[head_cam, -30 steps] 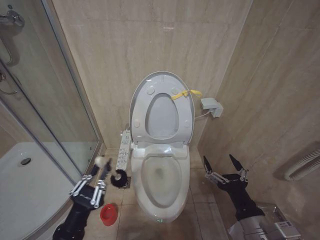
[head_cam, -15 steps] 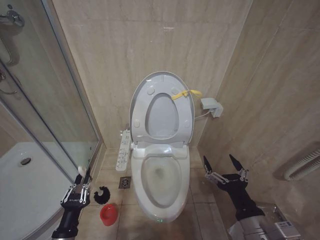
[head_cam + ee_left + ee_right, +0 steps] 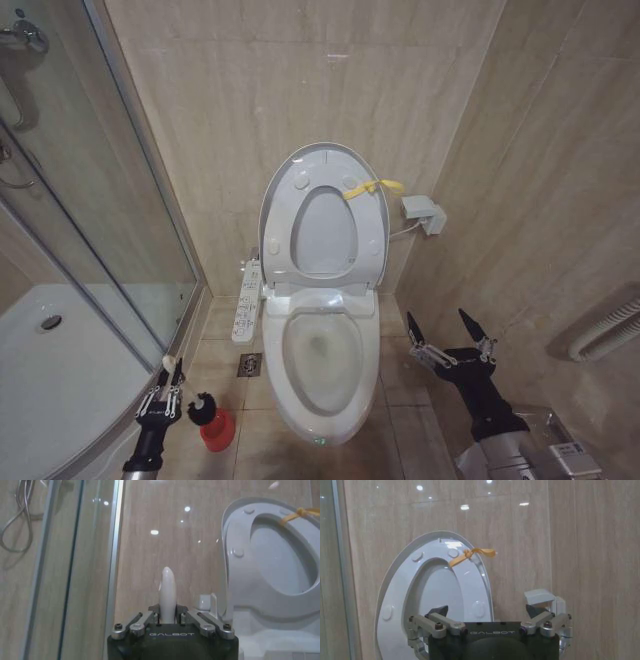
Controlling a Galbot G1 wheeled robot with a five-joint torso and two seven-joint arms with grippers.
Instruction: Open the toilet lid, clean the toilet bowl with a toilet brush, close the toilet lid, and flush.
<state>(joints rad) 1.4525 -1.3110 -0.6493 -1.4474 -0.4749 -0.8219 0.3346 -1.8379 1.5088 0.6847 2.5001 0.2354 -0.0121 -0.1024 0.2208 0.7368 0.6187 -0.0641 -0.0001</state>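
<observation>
From the head view, the toilet lid [image 3: 323, 215] stands upright against the wall with a yellow strap [image 3: 372, 188] at its edge and the toilet bowl [image 3: 321, 362] open below it, while the left gripper [image 3: 166, 384], low on the floor by the shower glass [image 3: 110, 220], has its jaws clamped on the white handle of the toilet brush [image 3: 201, 405], whose black head sits at the red cup holder [image 3: 218, 430]; the right gripper [image 3: 448, 331] hangs beside the bowl with jaws apart. The left wrist view shows the brush handle [image 3: 167, 594] rising between the closed jaws, the raised lid [image 3: 272, 558] off to one side. The right wrist view shows the right gripper [image 3: 490, 612] spread wide before the upright lid [image 3: 437, 596] and its strap [image 3: 470, 554].
</observation>
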